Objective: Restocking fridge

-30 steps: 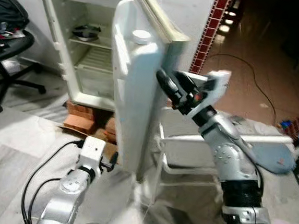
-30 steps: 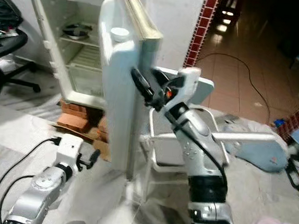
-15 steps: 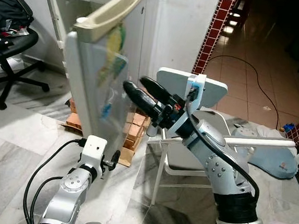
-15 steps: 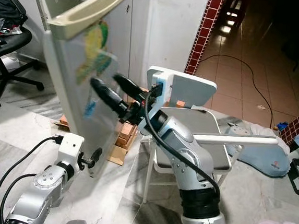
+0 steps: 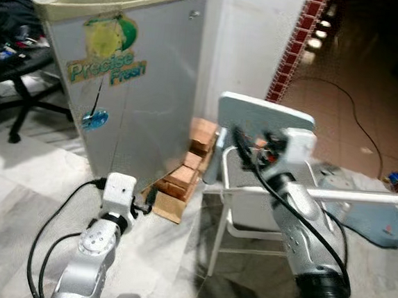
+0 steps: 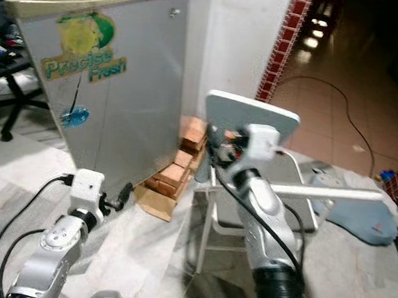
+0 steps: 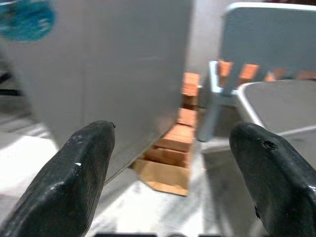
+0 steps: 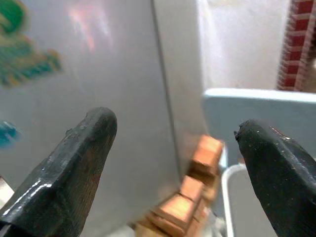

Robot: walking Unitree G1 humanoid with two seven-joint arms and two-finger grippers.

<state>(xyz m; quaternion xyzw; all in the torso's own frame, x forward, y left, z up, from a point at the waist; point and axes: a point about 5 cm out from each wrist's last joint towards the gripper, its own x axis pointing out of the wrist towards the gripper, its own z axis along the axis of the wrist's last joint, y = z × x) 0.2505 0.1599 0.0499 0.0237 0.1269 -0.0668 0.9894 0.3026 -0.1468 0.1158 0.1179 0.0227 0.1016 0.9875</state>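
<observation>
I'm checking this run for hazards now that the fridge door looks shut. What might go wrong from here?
1. The fridge stands on stacked bricks; a hard push might rock it.
2. The right hand, open, sits above a white chair close to the fridge; swinging the arm may knock the chair.
3. A cable loops by the left hand; it could snag.

Marble floor (image 5: 13, 195), fridge (image 5: 132, 80) on bricks (image 5: 182, 179), white chair (image 5: 264, 203), office chair (image 5: 23, 85)

Fridge (image 5: 135, 81) stands left on bricks (image 5: 186, 176); chair (image 5: 260, 161) just right of it; office chair (image 5: 24, 78) behind, far left.
</observation>
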